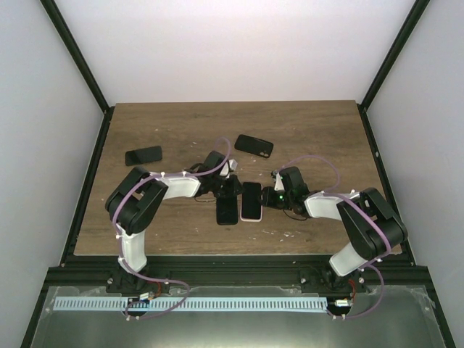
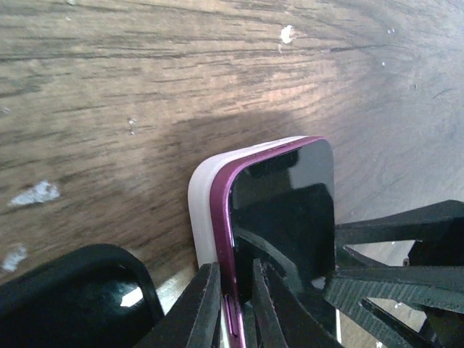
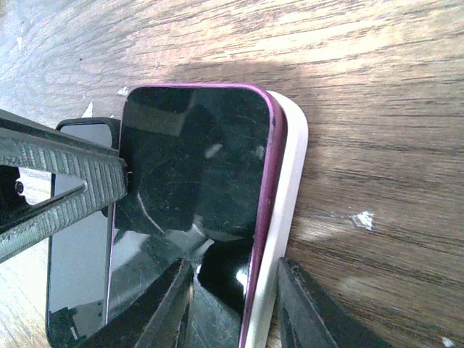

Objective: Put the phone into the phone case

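Partway through the fitting, at the middle of the table [image 1: 319, 138]: the phone [image 1: 251, 201], glass up and purple-rimmed, laid on the pale phone case [image 3: 292, 167] but not seated. Lined up lengthwise with the case, yet apparently riding proud along one long side, a band of pale lip bare beside the purple rim and around one corner. Left to do, by the look of it: pressing that raised side and the corners down until flush all round. Set in from the left, forearm low and level across the boards toward the centre, the left gripper [image 2: 233, 279], jaws narrow and pinched astride the purple rim near one end of the phone. Extended from the opposite side, elbow folded and wrist tipped down over the same work, the right gripper [image 3: 233, 270], fingers partly spread, one over the glass and the other outside the pale lip, straddling phone and case together. Impossible to tell from these views whether clamped or merely bracketing. Just beside the work, on the left arm's side, a second dark phone [image 1: 226, 210], lying flat on the wood and held by neither gripper.
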You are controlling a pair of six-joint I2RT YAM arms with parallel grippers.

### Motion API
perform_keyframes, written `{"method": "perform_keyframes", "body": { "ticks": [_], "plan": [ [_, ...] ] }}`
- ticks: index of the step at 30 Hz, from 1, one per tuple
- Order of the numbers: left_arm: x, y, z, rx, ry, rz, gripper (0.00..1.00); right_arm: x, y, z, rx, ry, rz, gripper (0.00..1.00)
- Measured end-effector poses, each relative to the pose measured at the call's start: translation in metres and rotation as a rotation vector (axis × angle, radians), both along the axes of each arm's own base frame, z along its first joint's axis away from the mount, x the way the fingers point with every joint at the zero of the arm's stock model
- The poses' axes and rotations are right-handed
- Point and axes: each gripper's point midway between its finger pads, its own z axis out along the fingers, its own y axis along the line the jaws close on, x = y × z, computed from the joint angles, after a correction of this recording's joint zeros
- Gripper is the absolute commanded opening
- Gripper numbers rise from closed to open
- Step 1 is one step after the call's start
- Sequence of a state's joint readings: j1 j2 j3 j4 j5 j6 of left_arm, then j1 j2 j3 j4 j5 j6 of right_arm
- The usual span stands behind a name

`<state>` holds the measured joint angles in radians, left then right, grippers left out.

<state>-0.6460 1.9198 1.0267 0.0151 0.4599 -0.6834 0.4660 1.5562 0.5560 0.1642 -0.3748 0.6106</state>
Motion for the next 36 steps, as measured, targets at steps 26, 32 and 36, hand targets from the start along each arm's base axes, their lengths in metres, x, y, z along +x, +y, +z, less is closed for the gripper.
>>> {"method": "perform_keyframes", "body": {
  "ticks": [26, 32, 36],
  "plan": [
    [-0.009, -0.006, 0.029, 0.034, -0.054, -0.029, 0.34, 0.017, -0.019, 0.001, -0.053, -0.005, -0.08, 0.32],
    [-0.001, 0.003, 0.016, 0.083, -0.058, 0.008, 0.21, 0.033, -0.011, 0.0, -0.053, -0.013, -0.067, 0.25],
    [-0.002, 0.004, 0.006, 0.103, -0.056, -0.006, 0.15, 0.035, -0.009, 0.0, -0.04, -0.014, -0.057, 0.22]
  ]
}}
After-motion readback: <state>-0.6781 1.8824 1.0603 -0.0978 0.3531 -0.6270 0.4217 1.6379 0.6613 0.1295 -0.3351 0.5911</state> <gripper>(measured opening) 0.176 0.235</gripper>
